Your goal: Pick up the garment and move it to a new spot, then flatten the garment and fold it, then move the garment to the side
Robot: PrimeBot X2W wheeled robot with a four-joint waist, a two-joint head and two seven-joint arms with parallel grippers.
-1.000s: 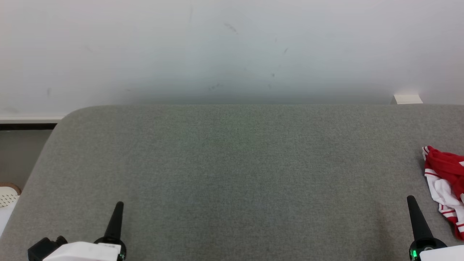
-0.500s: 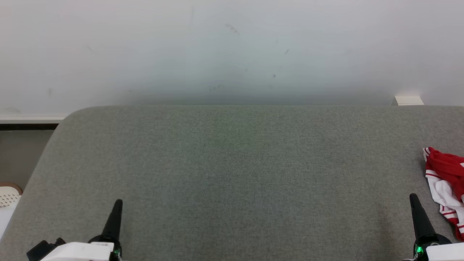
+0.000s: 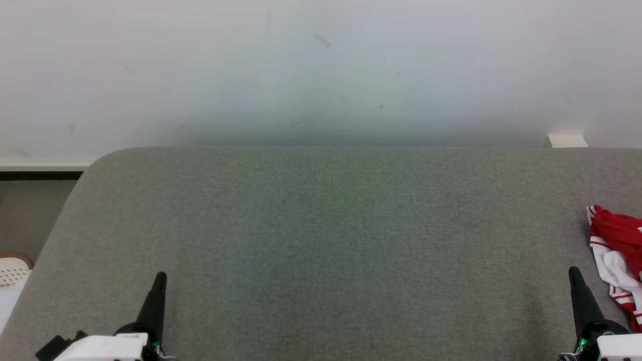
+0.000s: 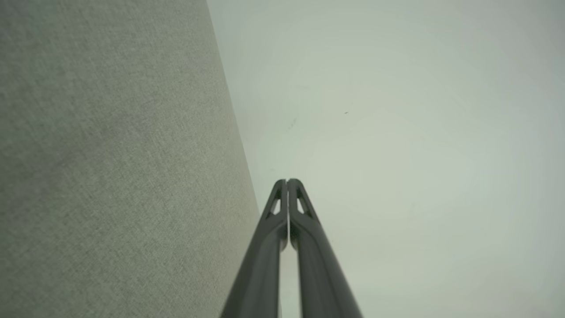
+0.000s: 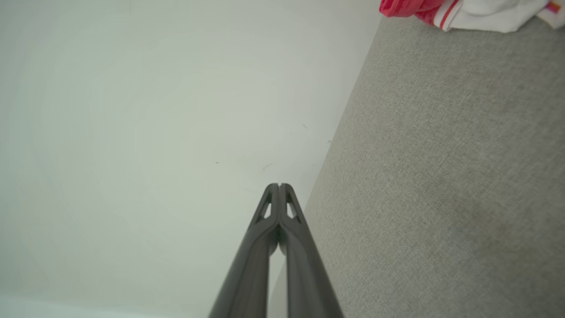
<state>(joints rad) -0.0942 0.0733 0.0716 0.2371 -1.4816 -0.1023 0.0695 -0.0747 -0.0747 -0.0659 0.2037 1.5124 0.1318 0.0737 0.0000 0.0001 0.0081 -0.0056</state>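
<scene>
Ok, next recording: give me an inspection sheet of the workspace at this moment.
Surface: grey fabric top, flat.
Job's things: red and white garment, crumpled, at the surface's right edge, cut off by the head view.
Clutter: nothing seen.
Grippers: left gripper shut, empty; right gripper shut, empty, beside the garment, apart from it.
Cables: nothing seen.
Surroundings: pale wall behind; white perforated basket at lower left; small white block at far right.

Garment (image 3: 618, 250) lies on table's (image 3: 321, 225) right edge.
</scene>
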